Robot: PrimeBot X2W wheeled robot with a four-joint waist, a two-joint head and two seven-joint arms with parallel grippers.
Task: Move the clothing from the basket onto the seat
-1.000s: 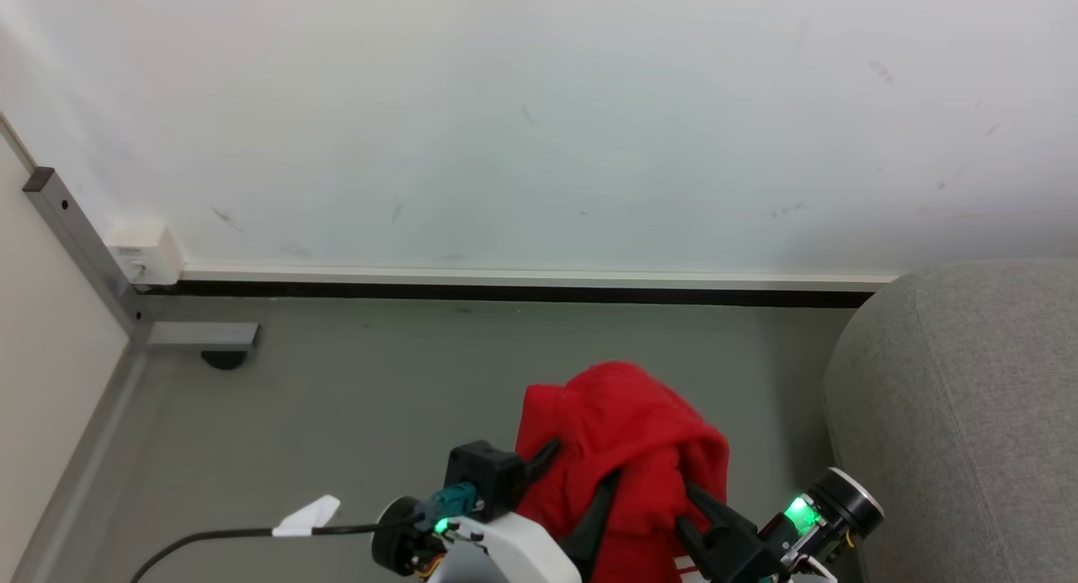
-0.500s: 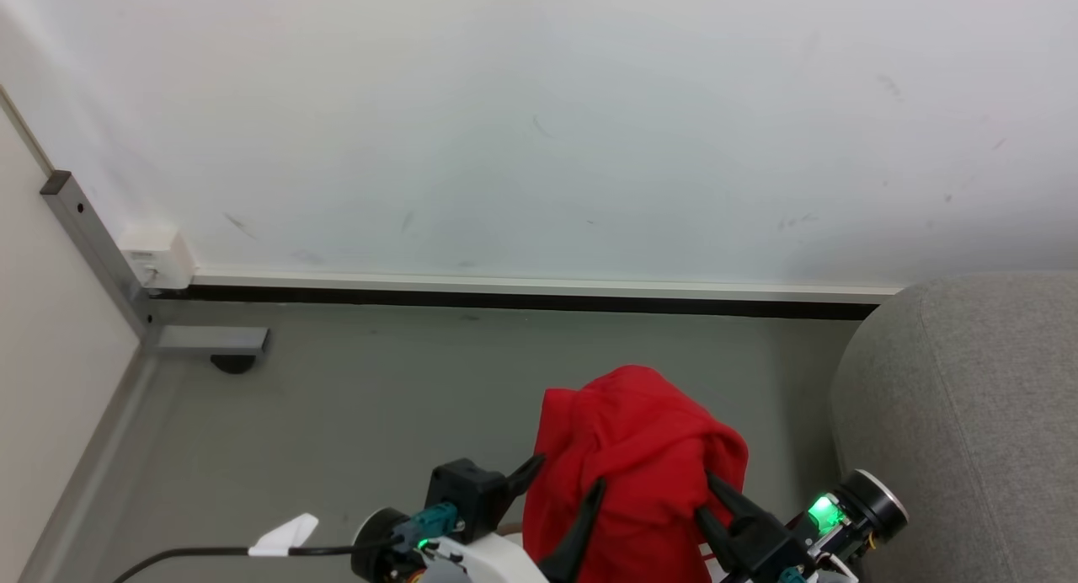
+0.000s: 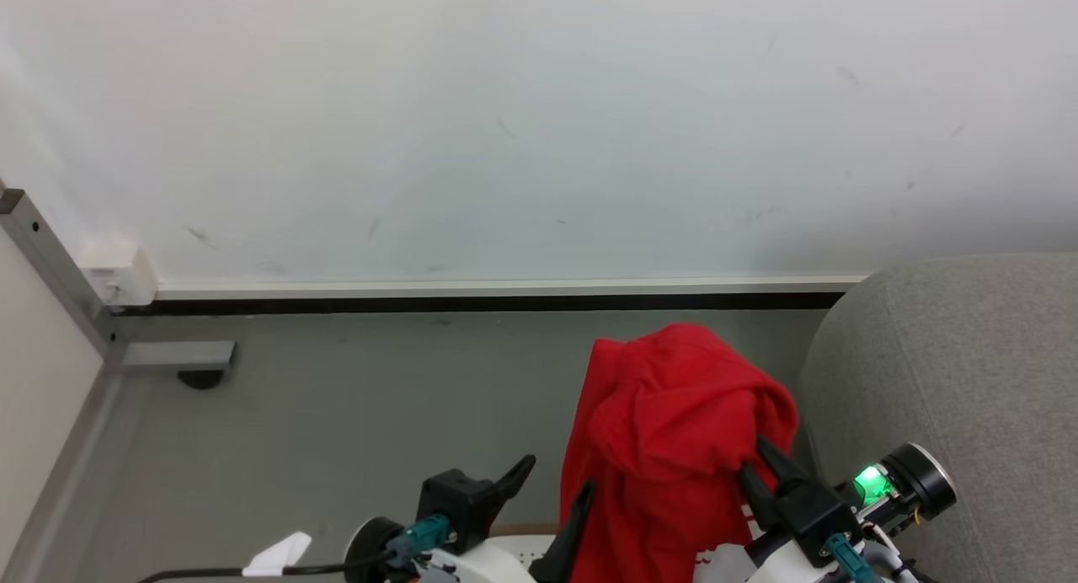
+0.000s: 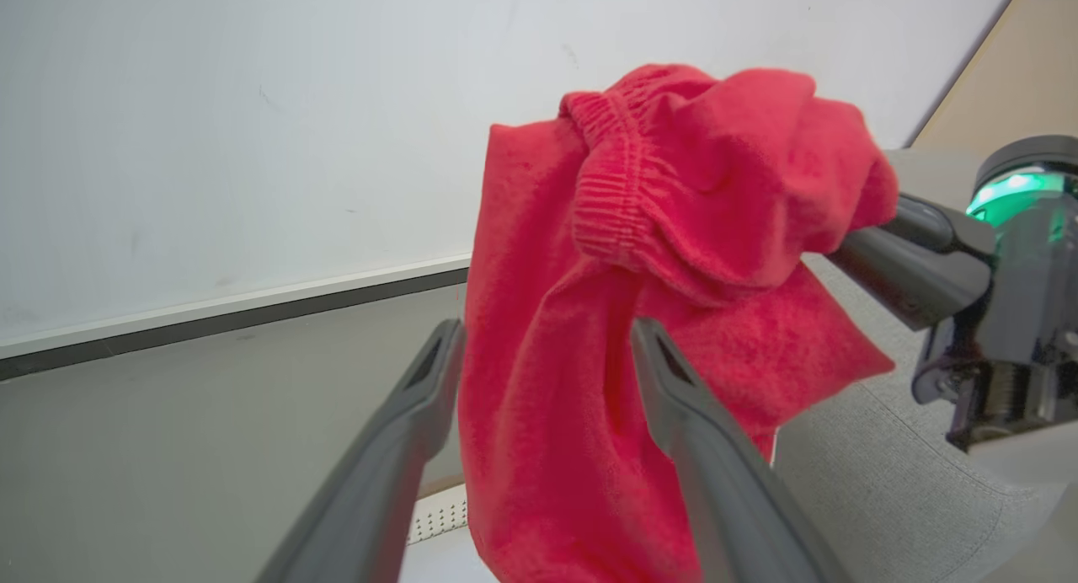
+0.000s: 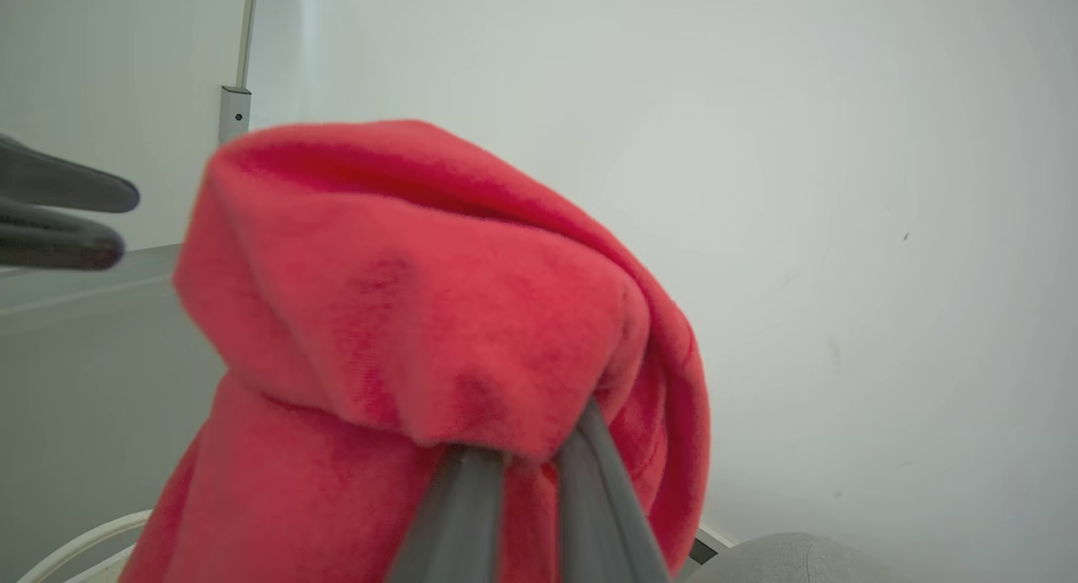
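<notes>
The red clothing (image 3: 674, 423) hangs bunched in the air, with my right gripper (image 3: 751, 463) shut on its upper fold; the grip shows up close in the right wrist view (image 5: 530, 461). The clothing (image 4: 606, 313) drapes down between the spread fingers of my open left gripper (image 4: 547, 351), which holds nothing. In the head view the left gripper (image 3: 553, 479) stands just left of the cloth. The grey seat (image 3: 952, 372) rises right beside the clothing. Below the cloth, a bit of the white perforated basket (image 4: 434, 516) peeks out.
A white wall with a dark baseboard (image 3: 505, 302) runs behind. A grey metal post and its foot (image 3: 168, 355) stand at the left, with a white box (image 3: 118, 273) on the wall. A black cable with a white tag (image 3: 278, 553) trails at the bottom left.
My right gripper has carried the clothing up and to the right, close to the seat's edge. The cloth has slid off the left gripper's outer finger. The camera has shifted a little.
</notes>
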